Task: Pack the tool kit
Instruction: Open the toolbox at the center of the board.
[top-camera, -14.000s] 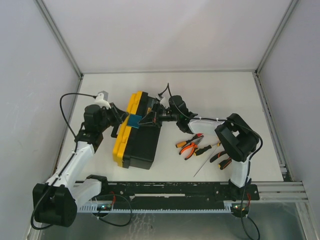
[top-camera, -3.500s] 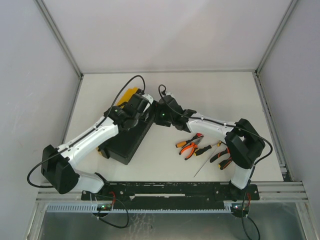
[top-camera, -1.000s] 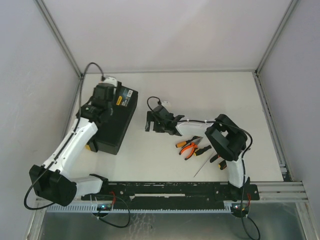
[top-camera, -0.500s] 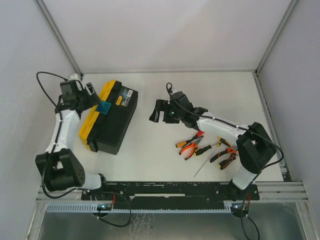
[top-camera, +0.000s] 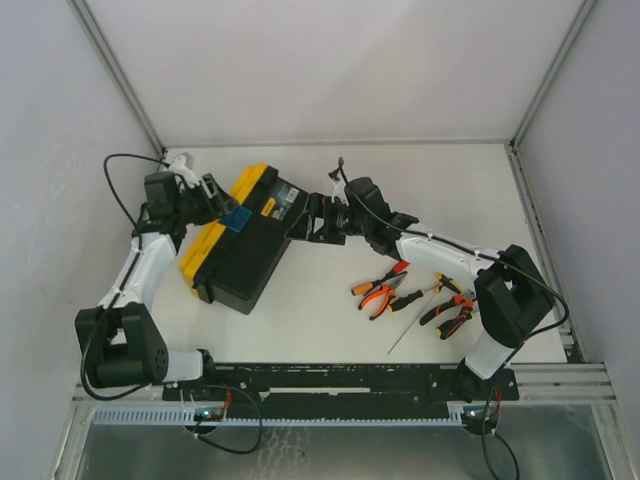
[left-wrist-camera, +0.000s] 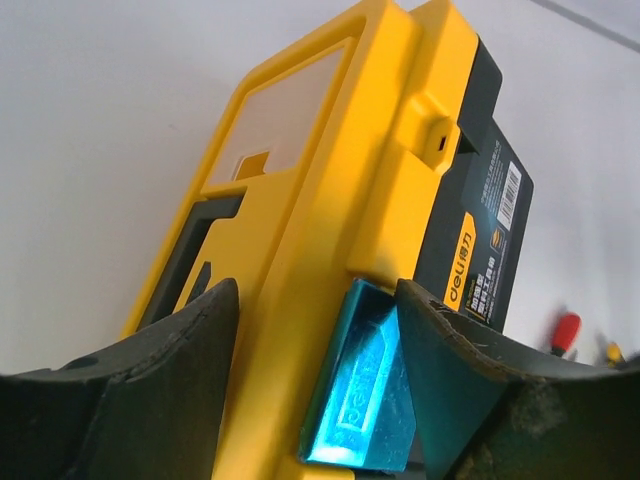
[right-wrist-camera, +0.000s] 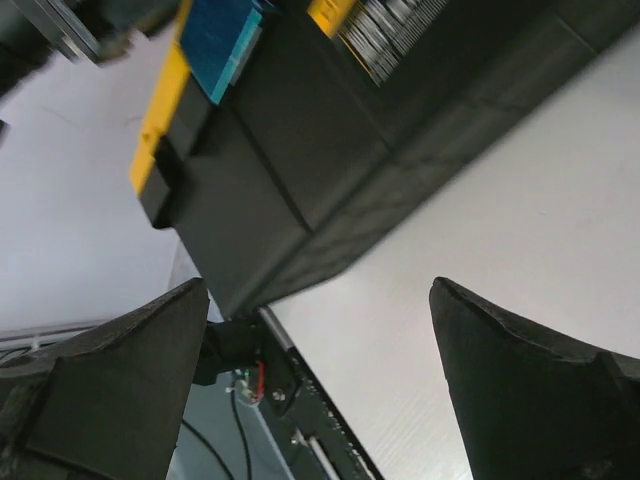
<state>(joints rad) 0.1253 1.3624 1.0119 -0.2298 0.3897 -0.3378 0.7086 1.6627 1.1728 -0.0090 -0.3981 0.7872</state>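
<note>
The tool kit's box (top-camera: 248, 252) lies on its side at the left of the table, lid closed, its yellow lid (left-wrist-camera: 330, 170) turned to the left. My left gripper (top-camera: 224, 205) (left-wrist-camera: 315, 290) stands open astride the lid's front edge. Its right finger (left-wrist-camera: 450, 360) rests against the teal latch (left-wrist-camera: 365, 390) (top-camera: 237, 215). My right gripper (top-camera: 317, 220) (right-wrist-camera: 318, 290) is open and empty beside the box's right end, the black body (right-wrist-camera: 300, 150) just ahead of it. Orange-handled pliers (top-camera: 380, 290), a second pair of pliers (top-camera: 450, 312) and screwdrivers (top-camera: 410, 298) lie loose at the right.
A thin screwdriver shaft (top-camera: 403, 337) points toward the black base rail (top-camera: 340, 378) at the near edge. Grey walls (top-camera: 90, 110) close the table on three sides. The right arm's base (top-camera: 444, 383) stands on the near side of the loose tools.
The box has swung and slid rightward toward the table's middle. My left gripper came right onto the latch edge. My right gripper moved left up to the box's end.
</note>
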